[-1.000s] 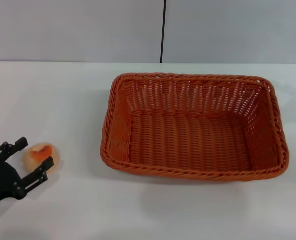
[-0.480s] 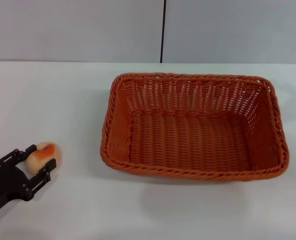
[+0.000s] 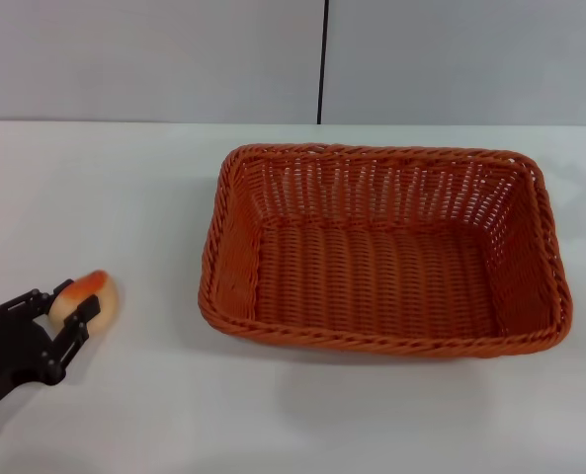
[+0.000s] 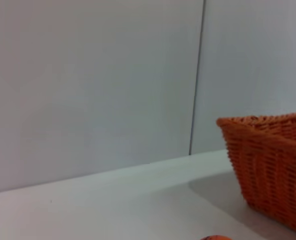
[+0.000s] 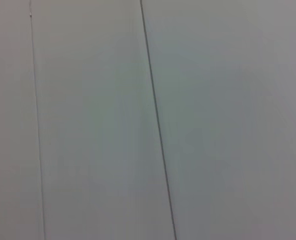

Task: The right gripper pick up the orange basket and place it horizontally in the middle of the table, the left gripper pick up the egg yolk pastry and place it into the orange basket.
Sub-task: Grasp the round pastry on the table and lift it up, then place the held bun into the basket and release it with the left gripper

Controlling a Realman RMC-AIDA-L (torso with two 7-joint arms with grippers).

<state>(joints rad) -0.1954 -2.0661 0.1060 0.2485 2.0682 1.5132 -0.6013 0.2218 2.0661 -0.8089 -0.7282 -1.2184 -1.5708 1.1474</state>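
Note:
The orange basket (image 3: 372,342) lies with its long side across the white table (image 3: 105,188), from the middle toward the right, and it holds nothing. The egg yolk pastry (image 3: 92,290), a small beige bun with an orange-red patch, is at the near left. My left gripper (image 3: 75,299) is shut on it, one black finger on each side. In the left wrist view a basket corner (image 4: 272,165) shows, with a sliver of the pastry (image 4: 216,238) at the lower edge. The right gripper is out of view; its wrist camera faces only a grey wall.
A grey panelled wall (image 3: 174,59) with a dark vertical seam (image 3: 322,59) runs behind the table's far edge. White tabletop (image 3: 154,296) separates the pastry from the basket's left rim.
The left gripper's fingers have closed from a wide spread onto the pastry. The pastry has tipped, so its orange patch now points up and to the right. The basket has not moved.

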